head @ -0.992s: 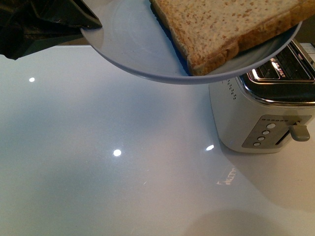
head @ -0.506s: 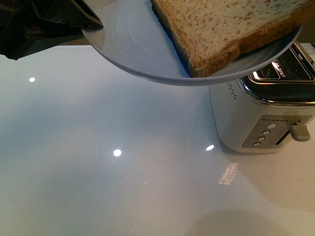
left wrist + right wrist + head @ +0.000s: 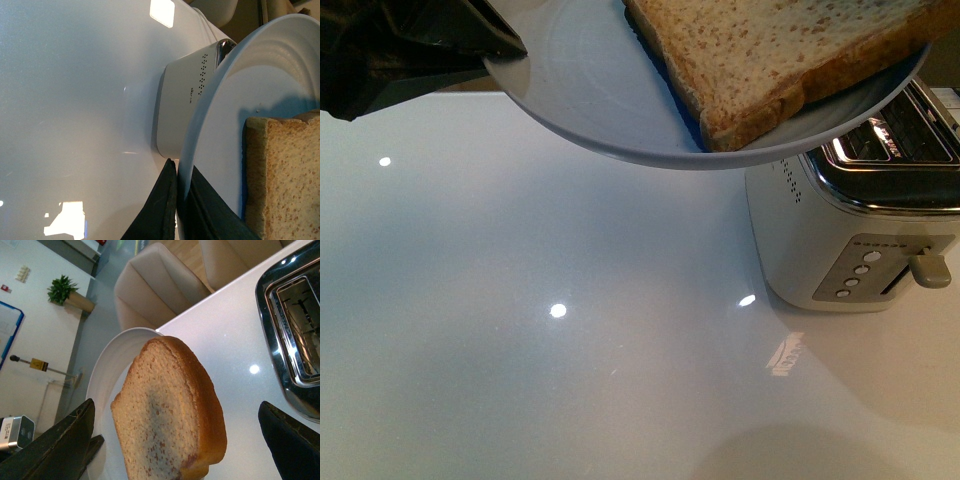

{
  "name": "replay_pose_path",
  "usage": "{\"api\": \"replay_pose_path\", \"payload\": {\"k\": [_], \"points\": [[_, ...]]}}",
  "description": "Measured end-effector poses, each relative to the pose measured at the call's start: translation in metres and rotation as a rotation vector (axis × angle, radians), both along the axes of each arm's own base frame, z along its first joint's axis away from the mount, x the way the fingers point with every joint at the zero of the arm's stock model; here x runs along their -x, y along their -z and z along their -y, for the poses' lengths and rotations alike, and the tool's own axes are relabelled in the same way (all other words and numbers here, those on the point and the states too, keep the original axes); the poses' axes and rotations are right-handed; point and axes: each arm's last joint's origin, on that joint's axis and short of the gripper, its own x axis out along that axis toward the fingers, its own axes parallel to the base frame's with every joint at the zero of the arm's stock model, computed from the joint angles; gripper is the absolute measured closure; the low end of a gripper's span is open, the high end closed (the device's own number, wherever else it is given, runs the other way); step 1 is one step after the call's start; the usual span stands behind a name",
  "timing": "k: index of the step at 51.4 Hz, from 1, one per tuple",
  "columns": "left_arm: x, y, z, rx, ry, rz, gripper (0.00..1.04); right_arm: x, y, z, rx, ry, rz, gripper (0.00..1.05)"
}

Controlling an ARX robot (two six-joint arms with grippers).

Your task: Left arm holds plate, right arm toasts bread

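The left gripper [image 3: 179, 200] is clamped on the rim of the plate [image 3: 590, 90], with one dark finger on the underside and the other on the upper face. It holds the plate up in the air, above the glossy white table [image 3: 520, 350]. The bread [image 3: 770, 50] lies flat on the plate, and one corner of the slice reaches almost to the rim on the side near me. The right gripper [image 3: 176, 407] hangs over the slice with its fingers [image 3: 60, 445] spread wide, one on each side of the bread. Neither finger touches it, so this hand grasps nothing. The toaster [image 3: 820, 240] stands on the table at the robot's right, lower than the plate and partly covered by its edge. Its chrome top shows an open slot [image 3: 300, 335], and a lever [image 3: 928, 268] sticks out beside a row of round buttons
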Motion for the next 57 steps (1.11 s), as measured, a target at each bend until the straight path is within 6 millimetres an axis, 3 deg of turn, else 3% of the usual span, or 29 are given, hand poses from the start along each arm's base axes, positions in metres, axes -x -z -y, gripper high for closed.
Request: {"api": "replay_pose_path", "payload": {"k": [41,57], "points": [[0.0,0.0,0.0,0.0,0.0,0.0,1.02,-0.017,0.021,-0.011,-0.105,-0.047,-0.062,0.09],[0.0,0.0,0.0,0.0,-0.001,0.0,1.02,-0.017,0.022,-0.013,-0.106,-0.049,-0.065,0.61]]}}
